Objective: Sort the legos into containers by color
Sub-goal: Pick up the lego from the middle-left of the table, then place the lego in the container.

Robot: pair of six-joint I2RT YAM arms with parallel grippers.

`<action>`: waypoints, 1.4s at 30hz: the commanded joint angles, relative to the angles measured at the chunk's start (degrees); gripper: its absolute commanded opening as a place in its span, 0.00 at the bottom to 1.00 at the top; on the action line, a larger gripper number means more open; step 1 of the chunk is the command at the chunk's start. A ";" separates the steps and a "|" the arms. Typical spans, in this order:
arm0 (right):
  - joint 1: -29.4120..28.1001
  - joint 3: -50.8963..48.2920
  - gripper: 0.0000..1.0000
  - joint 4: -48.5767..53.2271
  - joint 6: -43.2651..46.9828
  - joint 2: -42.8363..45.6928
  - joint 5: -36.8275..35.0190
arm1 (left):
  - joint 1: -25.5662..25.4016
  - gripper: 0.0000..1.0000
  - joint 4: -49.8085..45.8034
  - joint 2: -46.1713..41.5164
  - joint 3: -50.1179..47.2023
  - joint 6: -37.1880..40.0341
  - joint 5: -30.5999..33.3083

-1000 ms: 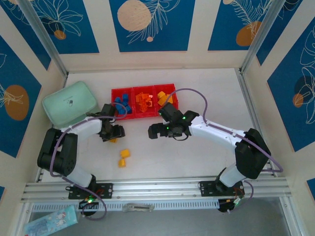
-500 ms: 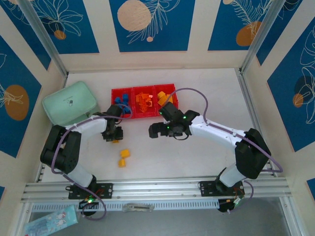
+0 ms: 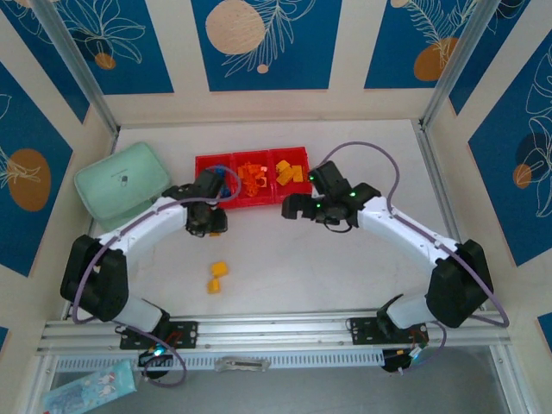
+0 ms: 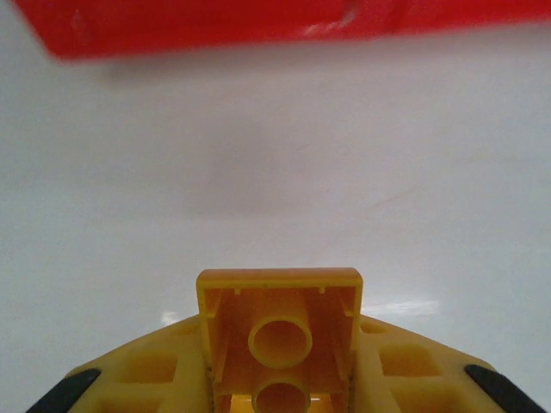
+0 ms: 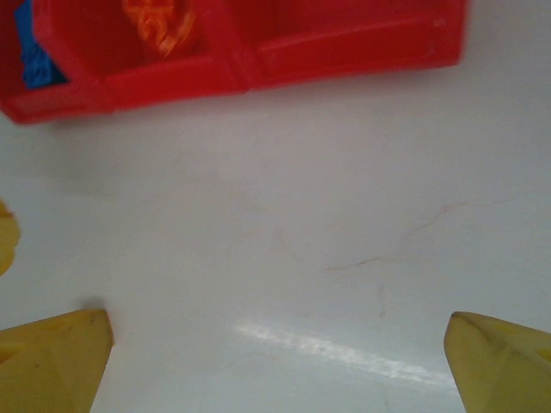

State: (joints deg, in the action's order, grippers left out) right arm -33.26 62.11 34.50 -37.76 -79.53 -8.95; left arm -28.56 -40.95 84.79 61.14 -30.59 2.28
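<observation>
Left wrist view: my left gripper is clamped on a yellow lego, hovering just short of the red tray. My right gripper is wide open, holding nothing.

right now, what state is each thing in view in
left tool: shut on a yellow brick, close to the tray
right tool: open, empty
red tray: upright, blue, orange and yellow bricks in separate compartments
loose yellow bricks: two, lying unsorted outside the tray
mint case: looks closed
</observation>
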 commanded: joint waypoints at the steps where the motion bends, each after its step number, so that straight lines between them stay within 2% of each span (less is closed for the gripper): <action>1: 2.94 -1.70 0.99 3.53 0.54 2.56 0.73 | -2.66 0.20 -0.20 0.61 5.89 -1.75 -2.48; 10: 8.77 -2.33 0.99 3.67 1.55 4.82 1.13 | -9.38 0.17 2.57 16.37 27.74 0.71 -2.86; 18: 9.44 -2.10 0.99 2.76 1.37 3.77 0.22 | -8.74 0.16 1.33 35.78 49.97 6.77 3.99; 23: 9.61 -1.49 0.99 2.73 1.46 3.42 0.16 | -8.01 0.17 1.42 46.38 61.91 7.66 2.98; 24: 9.61 -1.22 0.99 2.92 1.46 3.34 0.08 | -7.93 0.18 1.14 48.37 64.35 7.72 2.92; 27: 9.61 -0.93 0.99 3.03 1.37 3.41 -0.30 | -7.75 0.34 -0.95 52.83 70.84 7.91 2.54; 33: 9.35 -0.43 0.99 3.30 2.02 3.43 0.12 | -7.39 0.52 -1.13 51.32 73.10 7.98 0.27; 36: 8.85 -0.15 0.99 3.94 2.46 3.75 0.05 | -7.30 0.54 -2.63 47.97 71.53 8.44 0.35; 40: 7.05 -0.31 0.99 4.05 3.26 4.75 0.48 | -7.24 0.57 -5.66 41.49 66.18 7.62 -1.75; 42: 5.76 -0.82 0.99 3.64 3.87 5.24 1.61 | -7.30 0.60 -5.66 36.26 59.60 6.43 -3.95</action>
State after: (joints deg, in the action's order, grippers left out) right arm -26.00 60.36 37.15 -35.55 -75.88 -8.88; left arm -36.32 -43.51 129.38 125.21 -23.55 1.80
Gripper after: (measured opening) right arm 0.992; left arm 0.590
